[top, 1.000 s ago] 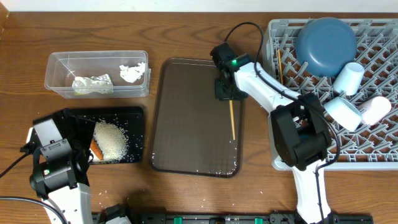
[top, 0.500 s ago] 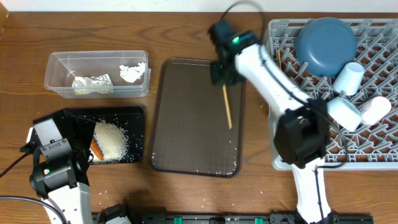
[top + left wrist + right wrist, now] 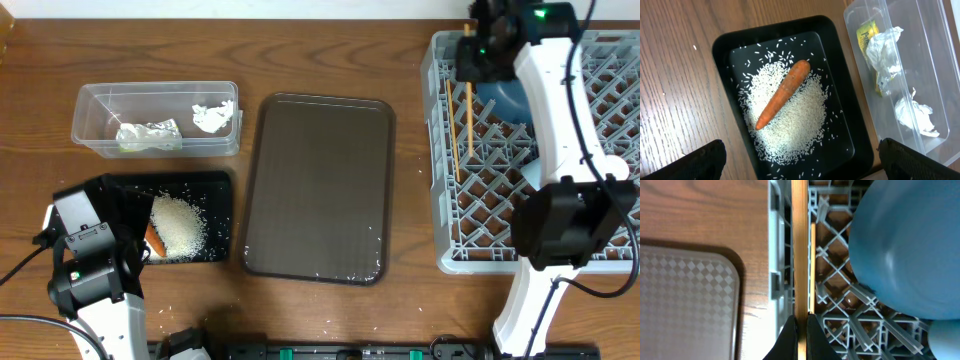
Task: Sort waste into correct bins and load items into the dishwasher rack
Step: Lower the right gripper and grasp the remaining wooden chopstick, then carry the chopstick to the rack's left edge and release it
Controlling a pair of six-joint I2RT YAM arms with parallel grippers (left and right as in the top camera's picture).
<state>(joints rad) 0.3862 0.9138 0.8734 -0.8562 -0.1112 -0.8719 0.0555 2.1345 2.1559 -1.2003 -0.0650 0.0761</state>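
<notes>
My right gripper point(image 3: 480, 55) point(image 3: 800, 326) is shut on a wooden chopstick point(image 3: 465, 110) point(image 3: 800, 255) and holds it over the back left part of the grey dishwasher rack point(image 3: 480, 220) point(image 3: 840, 285). A second chopstick point(image 3: 813, 265) lies in the rack beside it. The dark blue bowl point(image 3: 505, 95) point(image 3: 905, 245) sits in the rack, partly hidden by the arm. My left gripper point(image 3: 800, 165) is open over the black tray point(image 3: 215, 190) point(image 3: 722, 45), which holds rice point(image 3: 178, 225) point(image 3: 790, 125) and a carrot point(image 3: 153, 240) point(image 3: 782, 95). The clear tub point(image 3: 155, 92) holds tissue point(image 3: 212, 115) point(image 3: 915, 112), foil point(image 3: 150, 133) point(image 3: 885, 50) and a yellow-green wrapper point(image 3: 867, 30).
The dark brown serving tray point(image 3: 315, 190) point(image 3: 685, 305) lies between the bins and the rack, with a few rice grains at its front edge. A light blue cup point(image 3: 945, 340) shows in the rack near the bowl. The right arm partly hides the other cups.
My right gripper has carried the chopstick from above the brown tray to the right and back, over the rack's left side. The left arm has not moved.
</notes>
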